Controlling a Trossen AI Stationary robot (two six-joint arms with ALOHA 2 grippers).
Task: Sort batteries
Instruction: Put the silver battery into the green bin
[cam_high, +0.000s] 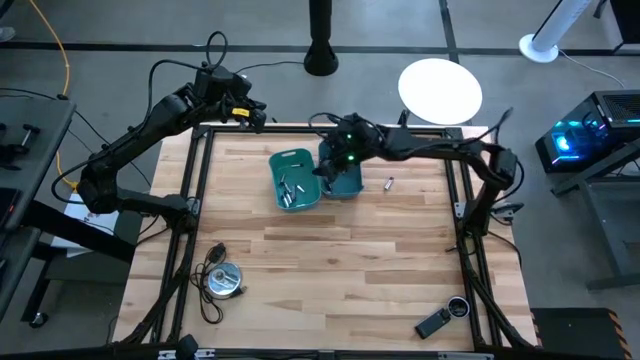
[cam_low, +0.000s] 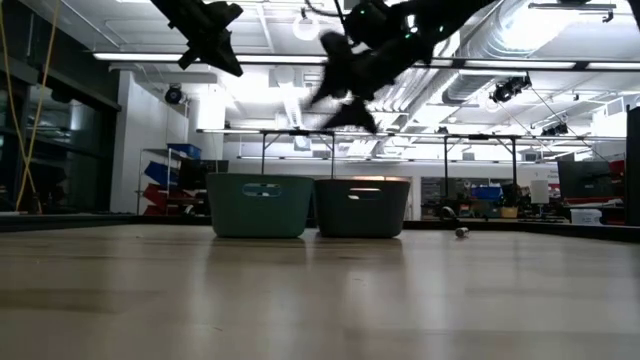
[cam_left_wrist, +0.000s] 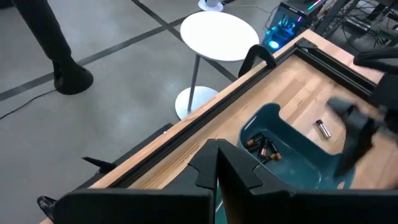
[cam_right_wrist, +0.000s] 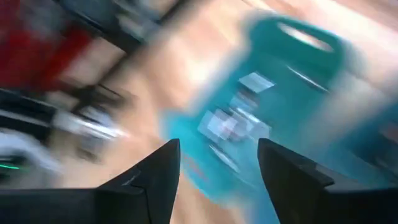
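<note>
1. My right pincer (cam_right_wrist: 217, 165) hangs over the two bins at upper centre of the high view, fingers spread wide with nothing between them; in my wrist picture I look down past them into a teal bin.
2. My left pincer (cam_high: 250, 112) waits closed at the upper left corner of the surface (cam_high: 330, 270), above the frame rail, holding nothing.
3. Below my right pincer, the left bin (cam_high: 293, 180) holds several batteries (cam_high: 290, 188), lying loose on its floor.
4. The right bin (cam_high: 345, 180) touches it on the right. My arm covers most of it from above, but the left wrist view shows a few cells (cam_left_wrist: 264, 148) heaped in one corner.
5. One loose battery (cam_high: 389, 183) lies on the bare wood just right of the bins, well apart from anything else. I judge it the last one to sort.
6. Handling, as I judge it: a small, stiff, light metal cylinder, smooth and ready to roll. I would close across its round body at mid-length, fingers square to its axis, so it cannot squirt out endwise.
7. Farther out, lower left, lies a silver disc (cam_high: 224, 279) with cable; lower right, a black gadget (cam_high: 434, 322). Neither is mine to sort.
</note>
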